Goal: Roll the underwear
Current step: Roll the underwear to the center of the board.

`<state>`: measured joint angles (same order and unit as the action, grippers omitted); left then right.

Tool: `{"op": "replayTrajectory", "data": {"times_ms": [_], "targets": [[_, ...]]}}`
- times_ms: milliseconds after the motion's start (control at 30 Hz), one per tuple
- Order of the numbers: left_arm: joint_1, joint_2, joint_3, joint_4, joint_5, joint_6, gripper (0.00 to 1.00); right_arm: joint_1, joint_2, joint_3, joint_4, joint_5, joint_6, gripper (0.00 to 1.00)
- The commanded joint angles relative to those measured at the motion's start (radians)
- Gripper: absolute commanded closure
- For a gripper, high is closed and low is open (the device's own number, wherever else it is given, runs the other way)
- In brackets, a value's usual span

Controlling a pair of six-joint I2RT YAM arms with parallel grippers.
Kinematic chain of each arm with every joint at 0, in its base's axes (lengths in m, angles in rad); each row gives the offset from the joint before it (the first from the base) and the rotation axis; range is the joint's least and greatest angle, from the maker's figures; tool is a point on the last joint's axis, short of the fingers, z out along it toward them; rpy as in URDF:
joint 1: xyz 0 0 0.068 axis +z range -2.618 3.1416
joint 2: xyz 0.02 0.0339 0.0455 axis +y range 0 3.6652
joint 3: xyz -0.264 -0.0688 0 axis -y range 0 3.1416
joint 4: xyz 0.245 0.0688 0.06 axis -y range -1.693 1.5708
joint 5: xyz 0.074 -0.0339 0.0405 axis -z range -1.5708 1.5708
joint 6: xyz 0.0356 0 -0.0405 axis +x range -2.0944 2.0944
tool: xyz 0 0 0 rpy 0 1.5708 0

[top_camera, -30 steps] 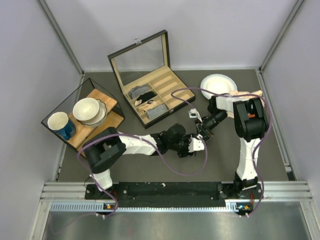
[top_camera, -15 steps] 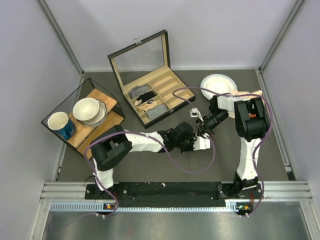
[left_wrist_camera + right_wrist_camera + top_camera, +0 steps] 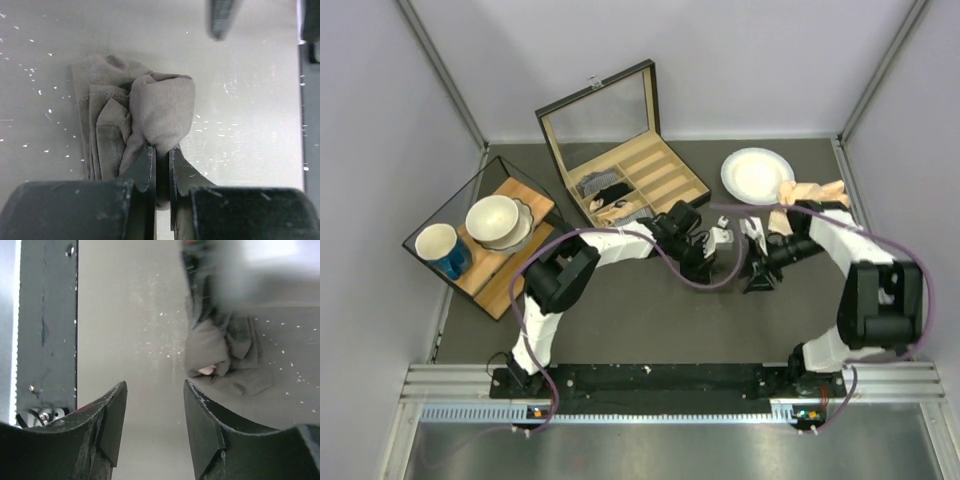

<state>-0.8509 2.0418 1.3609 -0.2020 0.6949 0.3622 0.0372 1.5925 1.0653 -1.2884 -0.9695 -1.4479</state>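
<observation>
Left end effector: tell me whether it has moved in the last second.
Yes. The left end effector moved farther from the base rail, toward the open box.

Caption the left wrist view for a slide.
Left gripper pinches a fold of the bunched underwear lying on the table.

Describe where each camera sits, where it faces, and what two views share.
Top external: above and behind, facing down at the table; left arm, right arm show.
Left wrist: rides the left arm, facing down; left hand pinches the underwear.
Right wrist: rides the right arm, facing down; open right hand shows.
Shared: both wrists see the underwear.
</observation>
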Motion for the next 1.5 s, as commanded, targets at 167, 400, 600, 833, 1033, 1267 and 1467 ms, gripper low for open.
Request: {"op": "replayTrajectory", "data": {"times_ms": [167,400,600,833,1033,1267,1467], "targets": [[0.102,0.308,0.277,-0.319,0.238,-0.19,1.0,-0.01,-0.431,-0.329,0.121,-0.029,-0.402,0.33],[0.121,0.411,0.451,-0.389,0.233,-0.253,1.0,0.125,-0.519,-0.39,0.463,0.101,-0.204,0.29],[0.121,0.463,0.52,-0.39,0.219,-0.315,0.98,0.21,-0.372,-0.343,0.63,0.209,-0.098,0.33],[0.122,0.463,0.54,-0.352,0.192,-0.386,0.84,0.233,-0.23,-0.337,0.71,0.373,-0.04,0.49],[0.122,0.328,0.41,-0.197,0.111,-0.417,0.54,0.233,-0.186,-0.364,0.712,0.429,-0.026,0.59],[0.121,0.195,0.345,-0.155,-0.009,-0.375,0.45,0.233,-0.187,-0.372,0.712,0.423,-0.025,0.6],[0.119,0.247,0.374,-0.296,0.006,-0.316,0.42,0.233,-0.192,-0.38,0.712,0.416,-0.02,0.6]]}}
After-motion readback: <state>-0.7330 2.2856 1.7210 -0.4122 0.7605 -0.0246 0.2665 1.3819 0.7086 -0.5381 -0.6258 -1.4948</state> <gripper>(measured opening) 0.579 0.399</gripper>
